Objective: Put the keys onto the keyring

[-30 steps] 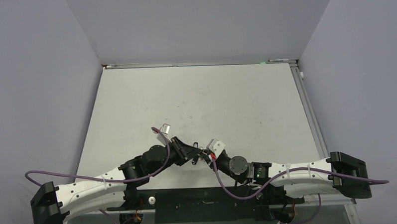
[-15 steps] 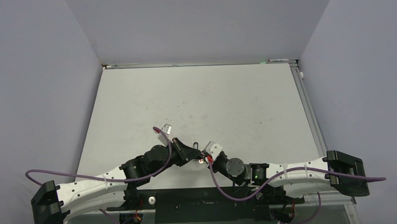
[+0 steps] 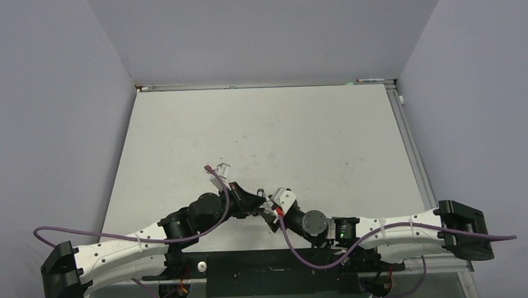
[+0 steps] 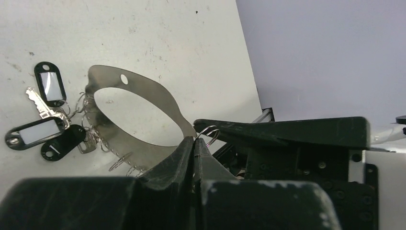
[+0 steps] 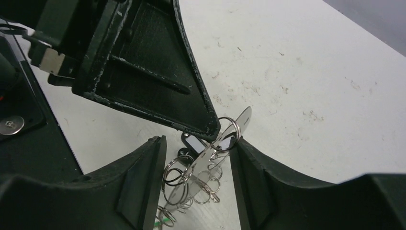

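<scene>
since a second ago the right gripper (image 5: 197, 160) has slid in toward the left one and its fingers have parted; they now stand moderately apart on either side of the keyring (image 5: 226, 133), with its strap and loose rings in the gap. the left gripper (image 4: 194, 145) is pinched tight on the near end of the strap, by a small ring. the keys (image 4: 42, 106) lie on the table (image 3: 294, 128) at the strap's far end, beside the chain.

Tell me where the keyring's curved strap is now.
In the left wrist view the strap arches from the keys lying at left up to the shut left gripper, which pinches its end; the open right gripper straddles it.
</scene>
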Robot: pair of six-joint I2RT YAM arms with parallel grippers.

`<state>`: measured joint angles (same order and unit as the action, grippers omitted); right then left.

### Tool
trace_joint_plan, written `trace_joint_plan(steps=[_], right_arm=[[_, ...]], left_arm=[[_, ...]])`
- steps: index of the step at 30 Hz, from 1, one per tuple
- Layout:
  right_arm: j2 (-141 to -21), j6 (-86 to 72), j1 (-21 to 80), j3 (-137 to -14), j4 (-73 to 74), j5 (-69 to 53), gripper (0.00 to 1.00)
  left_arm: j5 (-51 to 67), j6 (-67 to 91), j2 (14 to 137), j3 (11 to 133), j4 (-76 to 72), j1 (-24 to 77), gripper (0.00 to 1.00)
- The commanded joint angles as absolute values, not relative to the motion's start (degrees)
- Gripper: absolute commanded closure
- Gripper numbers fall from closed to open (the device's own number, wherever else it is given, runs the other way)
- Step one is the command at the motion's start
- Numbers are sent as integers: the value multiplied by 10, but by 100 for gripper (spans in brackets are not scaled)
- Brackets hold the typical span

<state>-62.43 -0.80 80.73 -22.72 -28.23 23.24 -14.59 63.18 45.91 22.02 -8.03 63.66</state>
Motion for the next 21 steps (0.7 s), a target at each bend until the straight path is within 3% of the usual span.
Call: trace_joint_plan(steps=[1, 10, 21], right_arm=[[-575, -16, 811, -249, -298, 220, 46], [-469, -28, 810, -241, -232, 222, 40], [-367, -31, 796, -247, -177, 209, 42]], left_arm=[[-163, 548, 440, 239, -87, 638, 100], [-160, 445, 417, 264, -66, 638, 100], [-151, 351, 398, 306, -27, 638, 100]])
